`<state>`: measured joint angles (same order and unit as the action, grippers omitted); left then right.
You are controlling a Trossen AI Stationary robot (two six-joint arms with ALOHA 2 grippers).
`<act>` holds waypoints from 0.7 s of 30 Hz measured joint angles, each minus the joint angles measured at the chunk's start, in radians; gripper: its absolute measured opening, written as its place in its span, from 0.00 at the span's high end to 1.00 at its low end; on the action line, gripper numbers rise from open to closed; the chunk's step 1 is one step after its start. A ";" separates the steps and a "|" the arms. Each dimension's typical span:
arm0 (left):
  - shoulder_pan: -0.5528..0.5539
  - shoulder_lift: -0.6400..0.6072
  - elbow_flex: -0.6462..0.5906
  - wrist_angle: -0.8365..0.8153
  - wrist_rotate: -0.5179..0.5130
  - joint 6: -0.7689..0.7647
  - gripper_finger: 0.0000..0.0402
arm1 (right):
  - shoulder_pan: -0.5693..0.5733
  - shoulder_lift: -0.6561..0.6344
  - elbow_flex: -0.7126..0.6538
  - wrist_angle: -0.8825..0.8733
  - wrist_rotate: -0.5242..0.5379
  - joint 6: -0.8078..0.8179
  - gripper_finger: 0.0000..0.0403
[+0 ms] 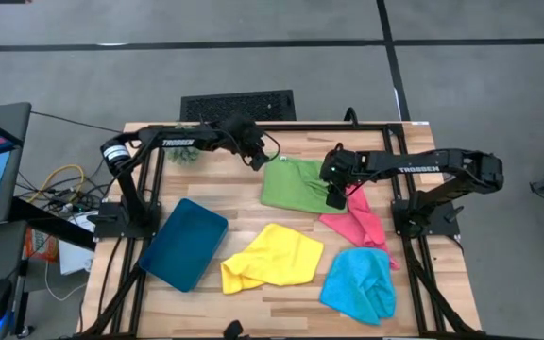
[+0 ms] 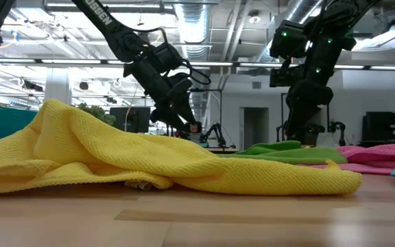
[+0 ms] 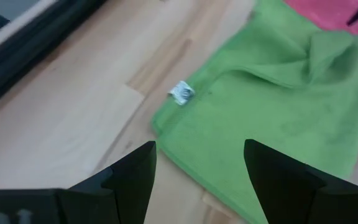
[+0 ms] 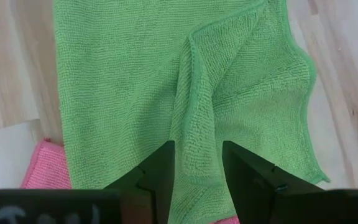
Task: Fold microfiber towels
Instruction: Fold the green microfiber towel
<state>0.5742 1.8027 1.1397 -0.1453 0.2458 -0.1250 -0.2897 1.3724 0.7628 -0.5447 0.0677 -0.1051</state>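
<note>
- The blue tray sits on the left side of the table with nothing in it, apart from all four towels.
- The green towel lies mid-table, partly folded over itself, its right edge touching the pink towel.
- The left gripper hangs above the green towel's left edge, fingers spread wide, holding nothing.
- The right gripper hangs over the green towel's raised fold, fingers a narrow gap apart.
- The yellow towel and light blue towel lie crumpled along the near edge.
</note>
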 joint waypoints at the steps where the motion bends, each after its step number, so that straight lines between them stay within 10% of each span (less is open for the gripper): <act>1: 0.002 0.000 0.000 0.008 -0.001 -0.002 0.41 | 0.000 0.000 0.000 0.000 0.000 0.000 0.61; 21: 0.015 0.059 -0.002 0.033 -0.052 -0.043 0.41 | 0.000 0.000 0.000 0.007 0.000 0.000 0.61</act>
<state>0.5896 1.8620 1.1381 -0.1121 0.1935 -0.1679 -0.2897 1.3724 0.7628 -0.5373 0.0681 -0.1051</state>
